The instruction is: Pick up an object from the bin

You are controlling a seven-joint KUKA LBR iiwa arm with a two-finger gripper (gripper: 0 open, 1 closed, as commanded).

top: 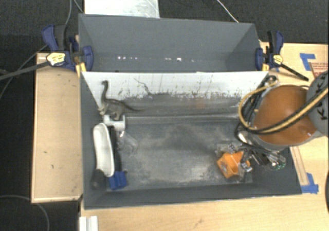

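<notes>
Jaws are sitting right at a small orange block, but how far apart they are standing, and whether they are gripping it, cannot be told. The gripper is hanging low near the bin's front right corner, with the block there too. A long white brush-like thing is lying along the bin's left wall, and a small blue piece is lying in its front left corner.

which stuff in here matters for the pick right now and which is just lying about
In play: gripper, low at the right end of the bin; small orange object at its tip.
Lying about: long white object, blue piece, grey curved piece, all along the left wall.
</notes>
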